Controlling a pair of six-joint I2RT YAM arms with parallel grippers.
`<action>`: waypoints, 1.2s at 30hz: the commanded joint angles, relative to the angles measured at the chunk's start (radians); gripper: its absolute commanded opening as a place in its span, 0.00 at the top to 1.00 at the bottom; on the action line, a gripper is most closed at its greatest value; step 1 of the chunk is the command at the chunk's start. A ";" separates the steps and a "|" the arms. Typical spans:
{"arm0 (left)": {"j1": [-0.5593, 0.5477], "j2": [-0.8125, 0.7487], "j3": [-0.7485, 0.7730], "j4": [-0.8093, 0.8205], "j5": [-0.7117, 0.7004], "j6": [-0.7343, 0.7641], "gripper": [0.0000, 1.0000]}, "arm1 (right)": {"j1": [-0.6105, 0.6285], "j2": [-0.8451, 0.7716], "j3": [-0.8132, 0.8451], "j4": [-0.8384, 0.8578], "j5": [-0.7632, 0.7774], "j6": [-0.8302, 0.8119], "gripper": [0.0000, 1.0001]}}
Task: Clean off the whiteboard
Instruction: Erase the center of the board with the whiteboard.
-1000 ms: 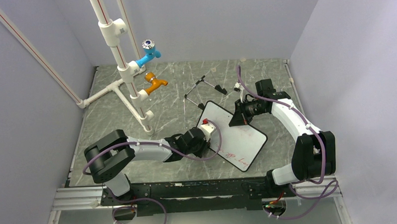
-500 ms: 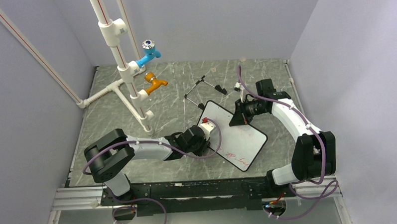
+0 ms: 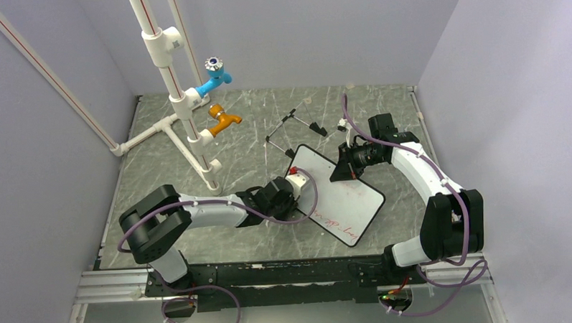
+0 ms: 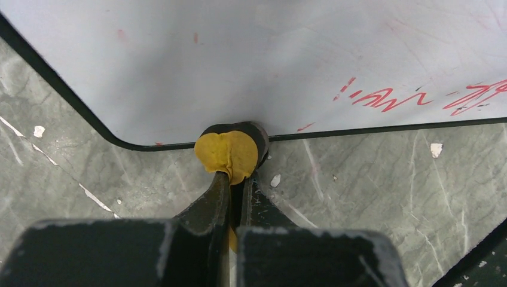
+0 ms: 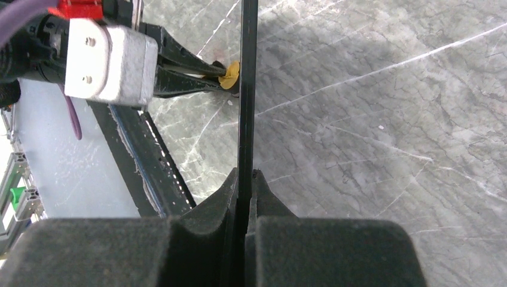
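Note:
The whiteboard (image 3: 342, 195) is white with a thin black frame, and red writing (image 3: 330, 221) runs near its near edge. My right gripper (image 3: 343, 171) is shut on its far edge; in the right wrist view the board (image 5: 247, 89) runs edge-on out of that gripper (image 5: 246, 179). My left gripper (image 3: 297, 188) is shut on the small yellow-black eraser (image 4: 231, 152), which touches the board's frame at its left edge. In the left wrist view the board (image 4: 269, 60) fills the top, with red marks (image 4: 388, 97) to the right of the eraser. My left gripper (image 5: 197, 69) also shows in the right wrist view.
A black wire easel stand (image 3: 293, 129) lies on the grey marble table behind the board. A white pipe rack (image 3: 184, 115) with a blue tap (image 3: 215, 78) and an orange tap (image 3: 226, 120) stands at the back left. Walls enclose three sides.
My left gripper has drawn the eraser a little left and back, from over the board's left part to its left edge. The right gripper and board have stayed nearly still.

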State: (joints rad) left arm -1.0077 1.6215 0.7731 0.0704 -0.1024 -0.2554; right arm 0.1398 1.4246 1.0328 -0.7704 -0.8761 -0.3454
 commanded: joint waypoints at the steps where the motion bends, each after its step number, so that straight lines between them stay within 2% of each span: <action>1: -0.070 0.050 0.053 -0.004 -0.044 0.008 1.00 | 0.026 -0.013 -0.003 0.026 -0.031 -0.135 1.00; 6: -0.159 0.112 0.128 -0.009 -0.051 -0.015 1.00 | 0.026 -0.014 -0.002 0.026 -0.032 -0.135 1.00; 14: -0.233 0.204 0.235 -0.013 0.020 -0.028 1.00 | 0.026 -0.019 -0.003 0.024 -0.032 -0.135 1.00; 19: -0.261 0.211 0.249 -0.020 0.057 -0.042 1.00 | 0.026 -0.020 -0.002 0.023 -0.034 -0.135 1.00; 30: -0.255 0.127 0.179 0.020 0.106 -0.050 1.00 | 0.025 -0.020 -0.002 0.023 -0.031 -0.133 1.00; 36: -0.124 0.072 0.016 0.089 0.061 -0.123 1.00 | 0.025 -0.022 -0.002 0.023 -0.032 -0.134 1.00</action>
State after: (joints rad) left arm -1.2095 1.7275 0.8791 0.0898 -0.0750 -0.3096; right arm 0.1467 1.4078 1.0332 -0.7918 -0.8696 -0.3679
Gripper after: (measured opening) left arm 0.047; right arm 0.044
